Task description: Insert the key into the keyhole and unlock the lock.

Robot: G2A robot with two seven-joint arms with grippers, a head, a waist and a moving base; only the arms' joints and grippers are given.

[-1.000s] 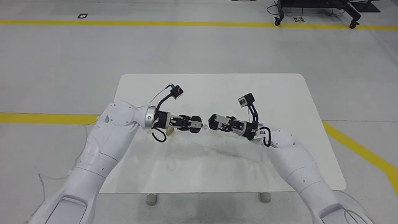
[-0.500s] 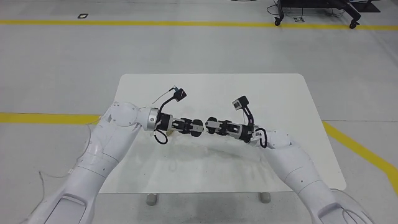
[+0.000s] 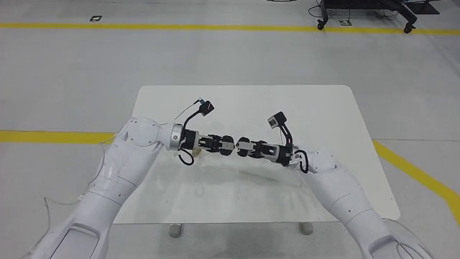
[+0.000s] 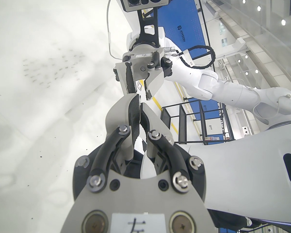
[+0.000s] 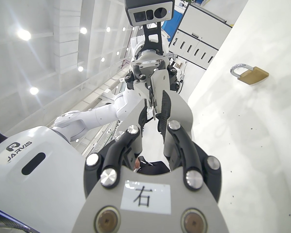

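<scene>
A brass padlock [image 5: 253,75] with a silver shackle lies flat on the white table [image 5: 245,127], off to the side of both grippers. Both grippers meet tip to tip above the table's middle. My left gripper [image 3: 231,144] [image 4: 138,100] is shut on a thin metal key [image 5: 154,113], which sticks out toward the other arm. My right gripper [image 3: 243,146] [image 5: 155,109] is open, its fingers on either side of the key's free end. In the left wrist view the key [image 4: 141,98] shows as a thin sliver between the pads.
The white table [image 3: 316,108] spreads wide around the arms, with bare surface behind and to the right of them. Faint scuff marks [image 4: 53,69] dot the tabletop. Beyond the table lies open floor with yellow lines.
The two grippers have closed the gap between them. My right gripper slid left toward the left one until its fingers reached the key.
</scene>
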